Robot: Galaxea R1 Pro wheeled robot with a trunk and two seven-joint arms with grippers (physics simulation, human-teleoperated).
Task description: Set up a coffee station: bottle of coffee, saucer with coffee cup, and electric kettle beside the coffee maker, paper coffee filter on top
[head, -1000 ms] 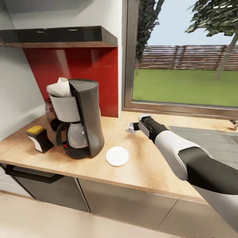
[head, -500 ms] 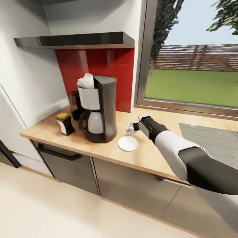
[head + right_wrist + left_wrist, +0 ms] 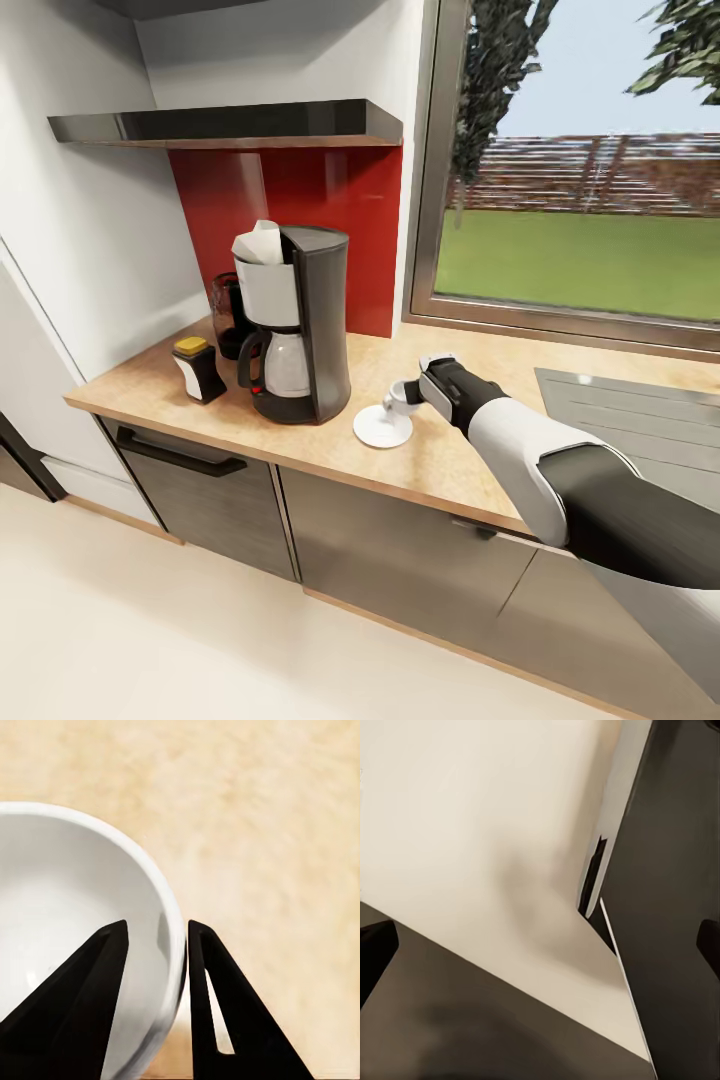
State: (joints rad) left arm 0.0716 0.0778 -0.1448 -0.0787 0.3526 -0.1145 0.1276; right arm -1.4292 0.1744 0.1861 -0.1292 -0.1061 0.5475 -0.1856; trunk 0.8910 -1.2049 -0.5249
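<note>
The right gripper is pinching the wall of the coffee cup, one finger inside the bowl and one outside, as the right wrist view is showing. In the head view the cup is hanging just above the far-right edge of the saucer, which is lying on the countertop just beside the coffee maker.

Risks, as judged: the hold is taking in only a thin strip of rim, so the cup is liable to pivot or slip if it is being moved quickly. The cup is sitting off-centre over the saucer; releasing here could be leaving it half on the lip, tipping it or skating the saucer away. Over-correcting toward the coffee maker could be knocking that machine.

The left gripper's finger state cannot be told.
</note>
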